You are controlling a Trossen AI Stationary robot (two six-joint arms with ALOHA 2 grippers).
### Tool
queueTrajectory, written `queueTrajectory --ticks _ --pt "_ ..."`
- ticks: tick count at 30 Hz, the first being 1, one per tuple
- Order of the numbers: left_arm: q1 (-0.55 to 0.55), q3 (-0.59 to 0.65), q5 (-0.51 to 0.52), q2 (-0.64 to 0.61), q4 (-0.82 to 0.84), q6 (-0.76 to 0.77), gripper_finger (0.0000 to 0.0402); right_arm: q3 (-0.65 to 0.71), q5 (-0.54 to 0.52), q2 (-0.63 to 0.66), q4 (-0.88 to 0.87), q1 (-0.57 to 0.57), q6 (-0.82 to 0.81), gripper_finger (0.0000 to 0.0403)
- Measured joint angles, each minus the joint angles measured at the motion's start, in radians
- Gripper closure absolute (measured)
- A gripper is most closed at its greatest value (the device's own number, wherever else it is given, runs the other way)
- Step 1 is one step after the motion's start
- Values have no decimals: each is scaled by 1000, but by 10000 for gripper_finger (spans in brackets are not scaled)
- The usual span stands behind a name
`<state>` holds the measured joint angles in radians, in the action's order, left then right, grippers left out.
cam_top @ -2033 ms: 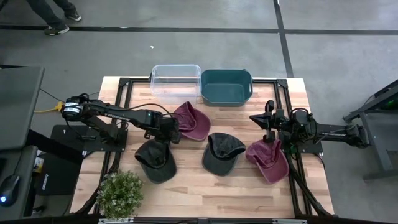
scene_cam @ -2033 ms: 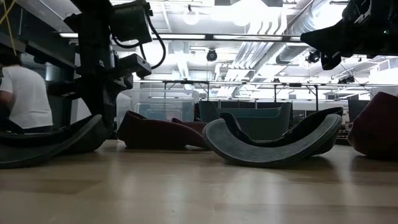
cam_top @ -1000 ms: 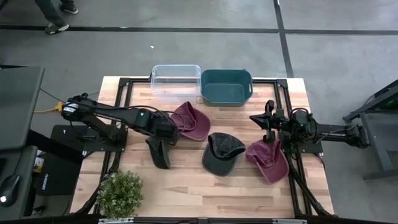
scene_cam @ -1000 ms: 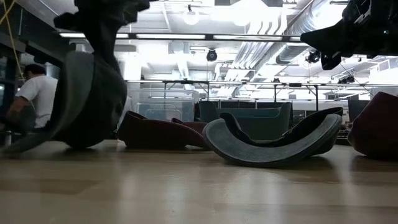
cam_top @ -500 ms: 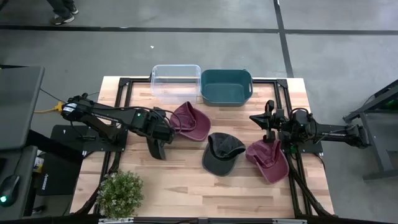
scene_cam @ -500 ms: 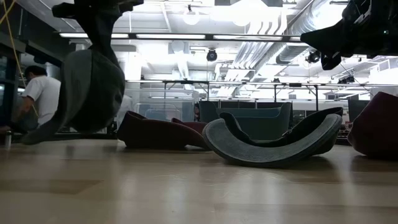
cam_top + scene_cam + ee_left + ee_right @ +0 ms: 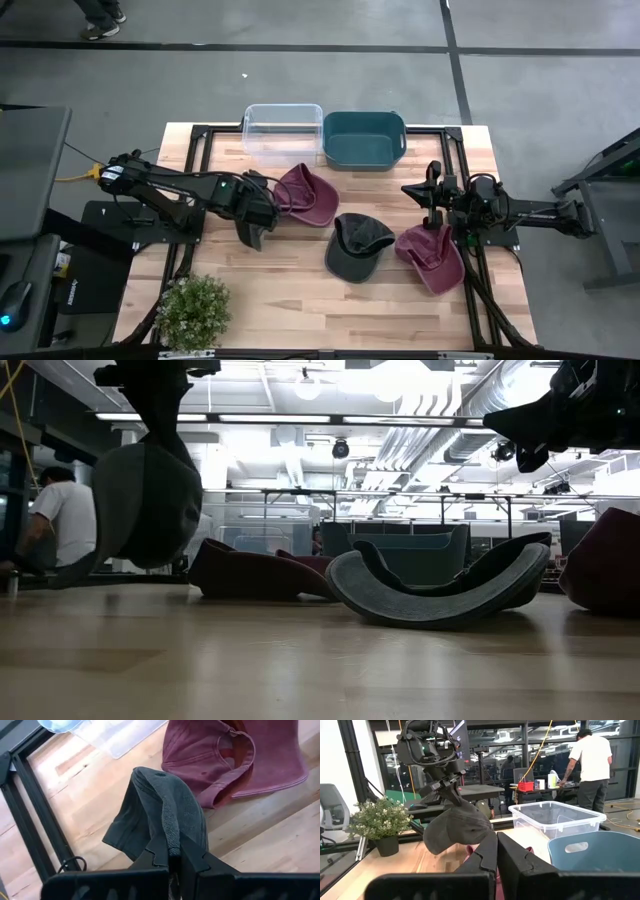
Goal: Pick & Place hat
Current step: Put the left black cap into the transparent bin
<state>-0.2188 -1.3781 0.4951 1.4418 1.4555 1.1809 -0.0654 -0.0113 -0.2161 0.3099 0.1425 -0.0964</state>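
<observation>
Dark grey hat (image 7: pixel 249 232) hangs clear of the table, pinched at one fold by your left gripper (image 7: pixel 254 213). You could lose it if that thin bite slips mid-carry. Your right gripper (image 7: pixel 432 193) waits clenched, empty, above the maroon hat (image 7: pixel 432 255). Both the clear bin (image 7: pixel 283 133) and the teal bin (image 7: pixel 364 139) hold nothing.
</observation>
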Motion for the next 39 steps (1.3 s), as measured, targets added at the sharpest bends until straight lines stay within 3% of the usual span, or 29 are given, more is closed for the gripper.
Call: queueTrajectory --ticks 12,25,31,39 --pt "0 0 137 0 91 2 401 0 0 0 0 0 0 402" --pt "0 -3 215 0 116 30 401 0 0 0 0 0 0 402" --pt "0 -56 226 0 116 4 401 0 0 0 0 0 0 402" --pt "3 -177 313 0 116 -81 401 0 0 0 0 0 0 402"
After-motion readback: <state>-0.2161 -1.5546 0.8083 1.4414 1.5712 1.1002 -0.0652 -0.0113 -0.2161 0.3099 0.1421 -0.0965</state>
